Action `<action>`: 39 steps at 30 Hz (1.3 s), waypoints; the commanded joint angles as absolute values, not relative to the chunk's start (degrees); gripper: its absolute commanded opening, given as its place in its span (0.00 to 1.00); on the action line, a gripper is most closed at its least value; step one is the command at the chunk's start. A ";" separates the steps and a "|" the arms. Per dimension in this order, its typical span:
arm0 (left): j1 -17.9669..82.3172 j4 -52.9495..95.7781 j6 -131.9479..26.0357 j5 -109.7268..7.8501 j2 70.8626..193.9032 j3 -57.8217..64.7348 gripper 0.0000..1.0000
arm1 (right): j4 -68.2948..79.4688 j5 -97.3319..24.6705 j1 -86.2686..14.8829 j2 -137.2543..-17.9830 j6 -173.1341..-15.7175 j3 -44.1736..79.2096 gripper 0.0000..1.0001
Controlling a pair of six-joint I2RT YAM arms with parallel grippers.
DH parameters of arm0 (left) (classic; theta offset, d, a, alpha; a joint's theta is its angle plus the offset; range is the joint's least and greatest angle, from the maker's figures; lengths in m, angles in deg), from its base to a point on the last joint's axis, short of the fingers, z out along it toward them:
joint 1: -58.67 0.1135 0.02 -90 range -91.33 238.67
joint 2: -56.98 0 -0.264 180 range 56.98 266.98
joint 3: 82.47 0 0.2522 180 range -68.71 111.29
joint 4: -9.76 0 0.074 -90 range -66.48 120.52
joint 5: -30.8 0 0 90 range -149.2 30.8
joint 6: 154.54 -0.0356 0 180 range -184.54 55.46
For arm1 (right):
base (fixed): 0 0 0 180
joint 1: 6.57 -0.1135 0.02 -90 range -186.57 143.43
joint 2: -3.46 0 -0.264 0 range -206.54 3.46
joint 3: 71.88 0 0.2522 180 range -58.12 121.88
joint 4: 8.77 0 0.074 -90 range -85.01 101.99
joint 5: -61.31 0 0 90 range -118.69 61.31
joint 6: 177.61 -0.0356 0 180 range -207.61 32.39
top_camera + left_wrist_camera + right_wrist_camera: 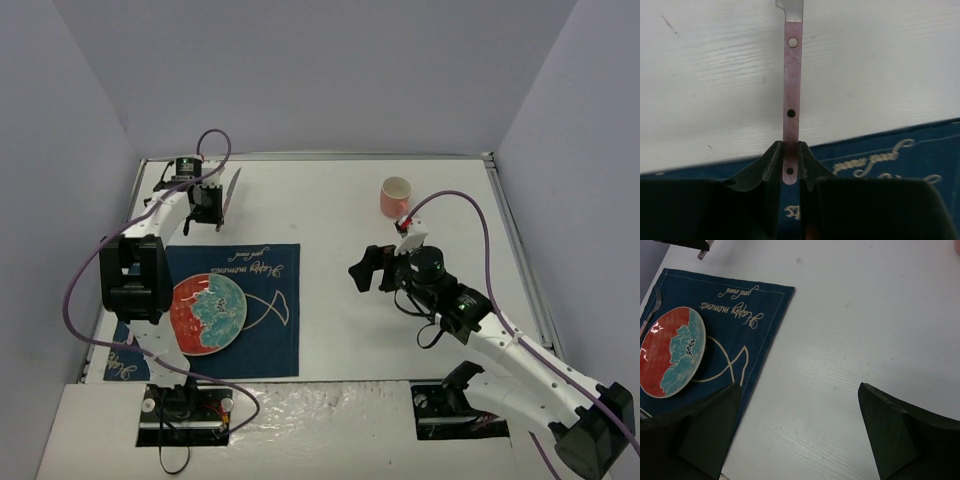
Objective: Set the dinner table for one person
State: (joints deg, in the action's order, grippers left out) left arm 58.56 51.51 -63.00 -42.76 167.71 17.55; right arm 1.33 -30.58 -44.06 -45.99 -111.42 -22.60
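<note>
**Knife held at the handle's tail, placement beside the plate pending**

The left end effector (790, 155) was closed on the knife (792, 85). Its pads clamped the very end of the pinkish, riveted handle, and the blade pointed away over the far-left part of the white surface (340, 320). That surface lay beneath everything in the cell. At its near left it carried the navy placemat (270, 330), with the red-and-teal plate (208, 313) resting on the cloth. A fork (654, 302) lay just beside the plate on its left. The right end effector (799, 390) hung with its jaws wide apart and nothing between them, over bare surface between the placemat and the pink cup (396, 197).

The step in hand looked like setting down the knife. To do it well, the arm would carry the knife to the free strip of placemat on the plate's right. It would then turn the knife parallel to the fork and lower it until the handle lay flat before letting go. With the grip so near the handle's end, the blade could swing or droop, so a slow, level carry that kept clear of the plate's rim seemed wise.
</note>
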 commanded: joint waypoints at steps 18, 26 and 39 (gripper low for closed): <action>22.89 31.49 -40.81 -61.39 133.97 -3.56 0.00 | -15.83 -34.41 -44.00 -61.00 -116.97 -7.91 0.94; 15.01 28.68 -40.36 -72.17 131.36 -8.99 0.00 | -16.49 -30.18 -43.92 -64.83 -122.17 -6.69 0.87; 10.07 27.04 -37.26 -76.68 128.83 -12.92 0.00 | -22.41 -32.47 -43.91 -72.95 -124.96 -5.20 0.74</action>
State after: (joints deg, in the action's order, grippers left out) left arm 10.99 32.23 -39.34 -73.73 132.78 -13.17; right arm -14.71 -32.07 -44.06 -70.96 -123.57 -8.31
